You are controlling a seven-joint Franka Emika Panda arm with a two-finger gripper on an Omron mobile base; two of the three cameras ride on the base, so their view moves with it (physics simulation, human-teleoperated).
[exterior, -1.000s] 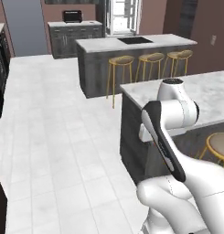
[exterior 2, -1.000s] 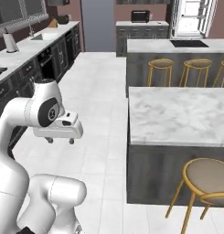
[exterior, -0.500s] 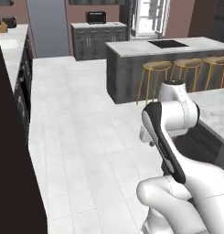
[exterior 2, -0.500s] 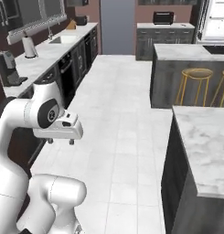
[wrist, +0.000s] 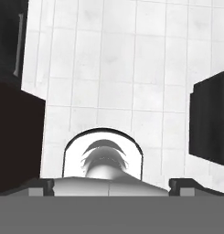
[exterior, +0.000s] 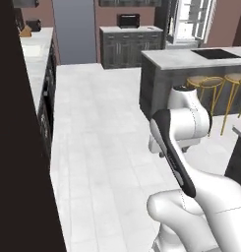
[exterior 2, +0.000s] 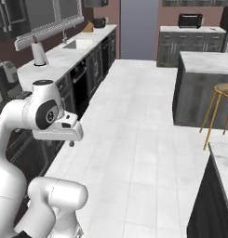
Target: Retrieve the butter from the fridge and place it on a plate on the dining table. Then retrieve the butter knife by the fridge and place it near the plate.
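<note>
The fingers (wrist: 40,186) stand fully spread and grip nothing; white tiled floor (wrist: 113,68) lies beneath them. The dining table (exterior 2: 222,153), marble-topped on a dark base, sits at the lower right of the right base view, well apart from the fingers, beside a gold-legged stool (exterior 2: 222,90).

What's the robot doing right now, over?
Gripper open, holding nothing. Fridge far ahead across the white floor, doors open; no butter in sight. Path looks clear between the counter and the island.
</note>
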